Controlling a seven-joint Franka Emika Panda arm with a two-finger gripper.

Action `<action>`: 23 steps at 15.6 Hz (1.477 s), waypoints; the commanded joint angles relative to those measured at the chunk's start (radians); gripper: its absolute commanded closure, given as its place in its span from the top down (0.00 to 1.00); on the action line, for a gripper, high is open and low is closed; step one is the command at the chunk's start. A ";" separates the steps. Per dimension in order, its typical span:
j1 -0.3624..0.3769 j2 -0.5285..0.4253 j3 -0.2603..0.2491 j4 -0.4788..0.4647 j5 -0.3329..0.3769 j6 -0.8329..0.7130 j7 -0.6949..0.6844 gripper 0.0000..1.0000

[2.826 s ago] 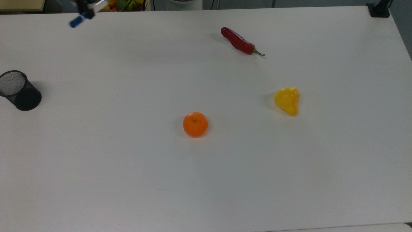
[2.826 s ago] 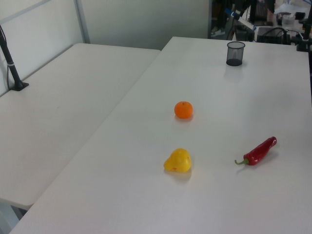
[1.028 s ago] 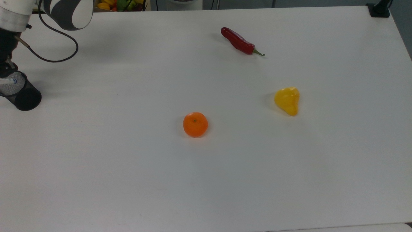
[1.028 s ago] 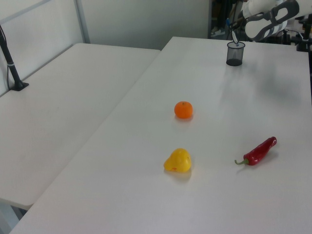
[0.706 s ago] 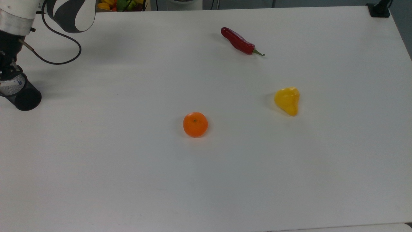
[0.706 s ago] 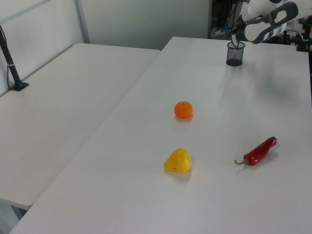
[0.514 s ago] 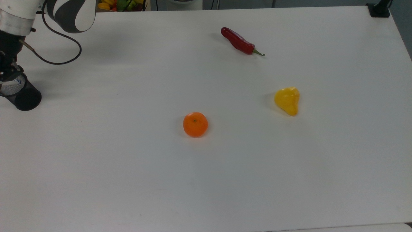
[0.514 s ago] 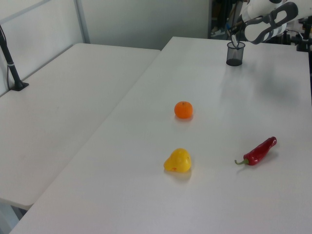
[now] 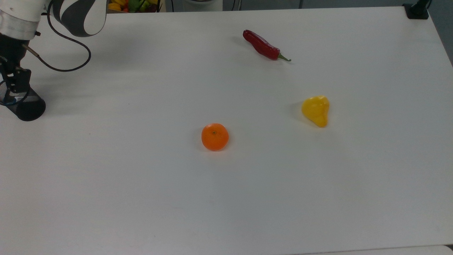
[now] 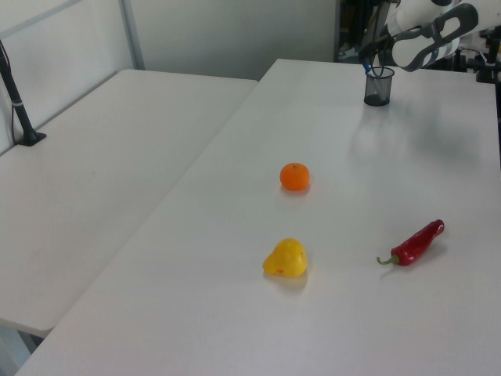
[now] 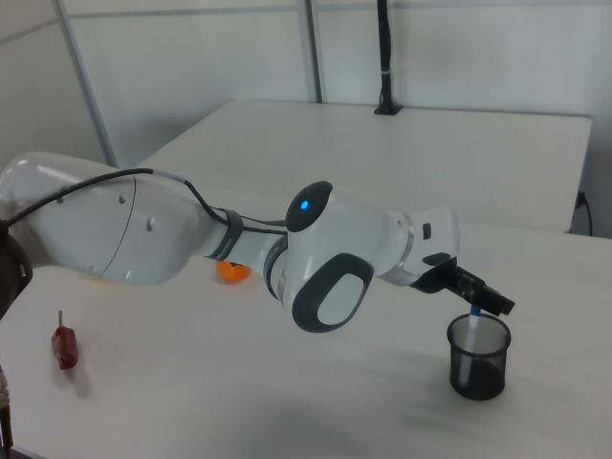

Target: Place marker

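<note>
The marker (image 9: 7, 103) stands inside the black mesh cup (image 9: 30, 108) at the top view's far left. Its blue end shows, leaning on the cup's rim. In the left view that blue end of the marker (image 10: 366, 69) pokes out at the left rim of the cup (image 10: 376, 90). My gripper (image 9: 16, 83) hovers just above the cup's mouth, open and apart from the marker. The right view has the gripper (image 11: 490, 301) right over the cup (image 11: 478, 368), with the marker's blue tip (image 11: 475, 313) beneath it.
On the white table (image 9: 141, 198) lie an orange (image 9: 214, 136) at the middle, a yellow pepper (image 9: 316, 110) to the top view's right and a red chili (image 9: 263, 46) at the back. The arm's black cable (image 9: 67, 67) loops near the cup.
The arm carried the marker from the back of the table to over the cup. In the last half second the marker dropped from the gripper into the cup and tipped against the rim.
</note>
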 commanded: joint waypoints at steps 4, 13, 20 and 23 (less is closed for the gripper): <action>0.003 -0.038 0.004 -0.021 -0.002 -0.005 0.002 1.00; 0.043 -0.317 0.032 -0.007 0.002 -0.563 0.007 1.00; 0.077 -0.482 0.133 0.125 0.007 -1.153 0.198 1.00; 0.087 -0.485 0.168 0.220 0.016 -1.327 0.228 1.00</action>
